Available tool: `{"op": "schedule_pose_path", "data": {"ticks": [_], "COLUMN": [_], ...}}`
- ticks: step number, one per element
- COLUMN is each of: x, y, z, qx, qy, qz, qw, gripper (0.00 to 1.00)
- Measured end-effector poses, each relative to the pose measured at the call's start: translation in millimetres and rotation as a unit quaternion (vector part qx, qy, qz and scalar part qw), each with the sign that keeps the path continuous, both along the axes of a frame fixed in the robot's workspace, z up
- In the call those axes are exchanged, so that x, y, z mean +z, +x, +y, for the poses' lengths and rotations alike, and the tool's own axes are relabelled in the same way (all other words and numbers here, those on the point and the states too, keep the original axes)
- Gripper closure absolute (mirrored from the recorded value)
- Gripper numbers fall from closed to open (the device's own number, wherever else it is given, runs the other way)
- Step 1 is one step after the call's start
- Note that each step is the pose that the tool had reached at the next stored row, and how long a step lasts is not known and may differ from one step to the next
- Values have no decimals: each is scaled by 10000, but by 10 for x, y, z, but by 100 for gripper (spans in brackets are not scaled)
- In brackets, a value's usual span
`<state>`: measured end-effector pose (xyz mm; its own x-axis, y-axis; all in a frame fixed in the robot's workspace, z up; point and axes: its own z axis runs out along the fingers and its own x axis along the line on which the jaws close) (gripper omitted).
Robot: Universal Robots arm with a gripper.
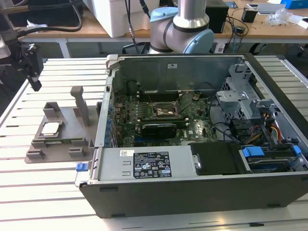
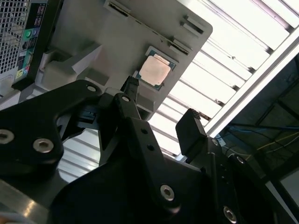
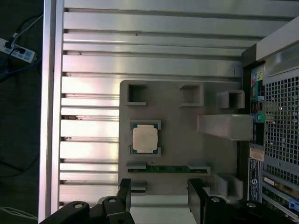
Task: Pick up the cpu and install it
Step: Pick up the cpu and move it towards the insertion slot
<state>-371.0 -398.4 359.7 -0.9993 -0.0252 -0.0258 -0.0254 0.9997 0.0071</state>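
Barely started. Hovering above the grey tray (image 3: pixel 187 154) with the gripper (image 3: pixel 160 189) part open and holding nothing. Cpu (image 3: pixel 145 138) lying flat in its recess, toward the tray's edge away from the computer case (image 1: pixel 192 192), not touched by either jaw. Socket (image 1: pixel 163 111) inside the case apparently unfilled. Pickup and install both left to do.

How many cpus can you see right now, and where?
1. The cpu lies flat in the grey tray beside the computer case. I cannot tell whether the socket inside the case holds another.
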Motion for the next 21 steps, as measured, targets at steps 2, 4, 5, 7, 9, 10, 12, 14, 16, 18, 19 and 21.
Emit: {"op": "schedule_pose_path", "data": {"ticks": [2,4,5,7,9,10,12,14,16,18,19,21], "x": [-18,-39,-52,-86,-104,-123,-157,-194,-228,-253,-264,-286], "y": [0,0,0,0,0,0,0,0,0,0,0,0], "z": [0,0,0,0,0,0,0,0,0,0,0,0], "qx": [0,0,0,0,0,0,0,0,0,0,0,0], "qy": [0,0,0,0,0,0,0,0,0,0,0,0], "qz": [0,0,0,0,0,0,0,0,0,0,0,0], "qw": [10000,10000,10000,10000,10000,10000,10000,10000,10000,10000,10000,10000], "gripper": [40,40,40,40,40,40,40,40,40,40,40,40]}}
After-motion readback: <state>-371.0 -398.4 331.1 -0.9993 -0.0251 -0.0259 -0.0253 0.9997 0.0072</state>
